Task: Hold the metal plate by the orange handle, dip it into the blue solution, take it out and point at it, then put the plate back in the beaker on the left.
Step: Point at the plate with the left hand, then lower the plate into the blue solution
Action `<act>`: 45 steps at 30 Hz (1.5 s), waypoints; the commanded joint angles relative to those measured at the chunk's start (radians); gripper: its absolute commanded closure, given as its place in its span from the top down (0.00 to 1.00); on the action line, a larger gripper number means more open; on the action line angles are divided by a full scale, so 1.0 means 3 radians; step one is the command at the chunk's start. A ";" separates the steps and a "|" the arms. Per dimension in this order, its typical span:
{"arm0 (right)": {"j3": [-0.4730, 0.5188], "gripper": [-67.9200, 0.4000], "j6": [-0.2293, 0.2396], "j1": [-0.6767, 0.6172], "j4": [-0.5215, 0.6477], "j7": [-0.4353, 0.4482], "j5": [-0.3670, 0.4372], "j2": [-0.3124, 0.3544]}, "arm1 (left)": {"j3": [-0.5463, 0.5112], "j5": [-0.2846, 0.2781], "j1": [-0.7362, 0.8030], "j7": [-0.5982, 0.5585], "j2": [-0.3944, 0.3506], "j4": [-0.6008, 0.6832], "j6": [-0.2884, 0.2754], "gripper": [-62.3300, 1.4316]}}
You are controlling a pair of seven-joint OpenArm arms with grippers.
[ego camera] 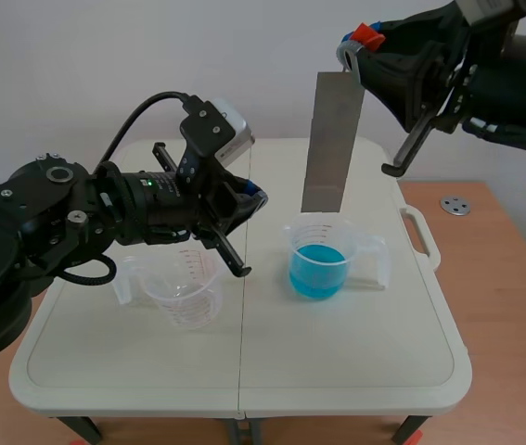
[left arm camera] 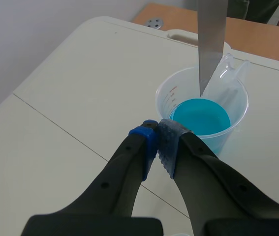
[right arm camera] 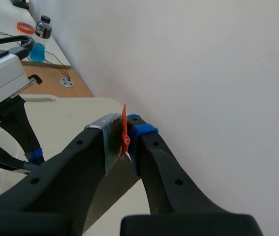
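Note:
A long grey metal plate (ego camera: 332,139) hangs upright from its orange handle (ego camera: 366,38), and my right gripper (ego camera: 355,48) is shut on that handle high at the right. In the right wrist view the handle (right arm camera: 125,132) is pressed between the pads. The plate's lower end (left arm camera: 211,46) hovers just above the beaker of blue solution (ego camera: 318,257), apart from the liquid (left arm camera: 200,116). My left gripper (ego camera: 253,197) is shut on nothing, its tips (left arm camera: 157,140) just short of that beaker's rim. An empty clear beaker (ego camera: 184,287) stands under the left arm.
The white folding table (ego camera: 355,352) has a centre seam and a moulded carry handle (ego camera: 422,236) at its right edge. A wooden surface with a round metal fitting (ego camera: 455,205) lies to the right. A wall rises behind the table.

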 commanded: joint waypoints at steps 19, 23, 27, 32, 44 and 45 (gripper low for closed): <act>0.0037 0.02 0.0019 0.0048 0.0061 -0.0041 0.0051 0.0006 | -0.0858 -0.0628 0.1191 -0.0160 -0.1265 0.1101 0.0022 0.05; 0.0036 0.02 0.0019 0.0048 0.0045 -0.0128 0.0050 -0.0052 | -0.1184 -0.0718 0.1695 -0.0264 -0.1516 0.1312 0.0083 0.05; 0.0031 0.02 0.0019 0.0048 0.0039 -0.0186 0.0043 -0.0099 | -0.1554 -0.0740 0.2266 -0.0470 -0.1685 0.1438 0.0139 0.05; 0.0028 0.02 0.0019 0.0048 0.0003 -0.0200 0.0037 -0.0102 | -0.1998 -0.0739 0.3002 -0.0792 -0.1773 0.1520 0.0261 0.05; 0.0027 0.02 0.0019 0.0051 -0.0361 -0.0043 -0.0167 -0.0247 | -0.2646 -0.0764 0.4518 -0.1525 -0.1745 0.1518 0.0296 0.05; 0.0027 0.02 0.0019 0.0051 -0.0387 -0.0015 -0.0207 -0.0261 | -0.2665 -0.0764 0.4597 -0.1549 -0.1709 0.1518 0.0304 0.05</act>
